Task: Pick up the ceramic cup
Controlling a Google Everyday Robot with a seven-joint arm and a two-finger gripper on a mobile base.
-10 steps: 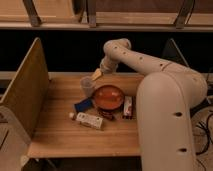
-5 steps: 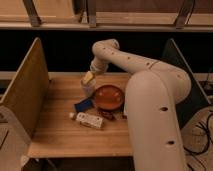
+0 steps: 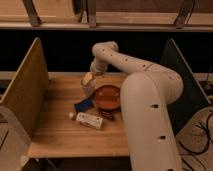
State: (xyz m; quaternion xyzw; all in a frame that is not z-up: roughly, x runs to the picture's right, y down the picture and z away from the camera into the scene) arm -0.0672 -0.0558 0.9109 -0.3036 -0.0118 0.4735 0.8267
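1. Wooden table [image 3: 57, 137], walled by side panels, bears the ceramic cup [image 3: 86, 89] just left of an orange bowl [image 3: 107, 96].
2. The gripper [image 3: 88, 78] hangs right over the cup, which lies straight below it.
3. The gripper is spread; whether it is already touching the cup cannot be told.

We see a wooden table [image 3: 60, 134] in warm, dim light. A pale wooden board [image 3: 25, 92] stands along its left edge and a dark board [image 3: 189, 75] along its right edge. Behind the back edge is blackness under a pale shelf [image 3: 125, 22]. Cables [image 3: 202, 131] trail over the floor [image 3: 199, 156] to the right. The gripper [image 3: 89, 79] hangs near the middle of the back edge.
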